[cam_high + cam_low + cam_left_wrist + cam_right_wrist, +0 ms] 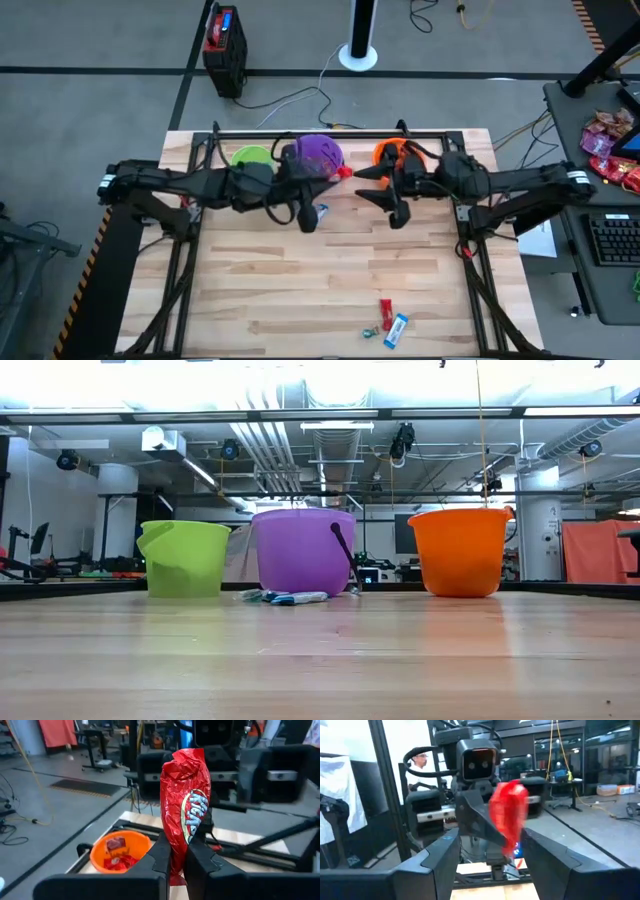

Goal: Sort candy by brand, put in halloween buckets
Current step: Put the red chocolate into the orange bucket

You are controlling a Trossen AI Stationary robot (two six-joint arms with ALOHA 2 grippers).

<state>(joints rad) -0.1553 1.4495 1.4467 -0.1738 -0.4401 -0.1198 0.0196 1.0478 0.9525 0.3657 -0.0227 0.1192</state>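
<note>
My left gripper (338, 174) is held level above the table in front of the purple bucket (320, 152), shut on a red wrapped candy (184, 815). My right gripper (372, 186) faces it from the right, open, with the red candy (510, 817) just ahead of its spread fingers and apart from them. The green bucket (250, 157), purple bucket (303, 550) and orange bucket (461, 550) stand in a row at the far edge. The orange bucket (120, 851) holds red candies. A blue-and-white candy (320, 212) lies below the grippers. My left gripper pinches the red candy between its two fingers (161, 851) at one end of the wrapper (176, 862). The rest of the candy sticks out past the fingertips toward the right arm. The candy is lifted clear of the table.
Near the table's near edge lie a red candy (385, 308), a blue-and-white one (397, 328) and a tiny green one (370, 328). Wide bare wood lies between them and the buckets. A pink-red heap of bags (608, 140) sits on a side desk to the right.
</note>
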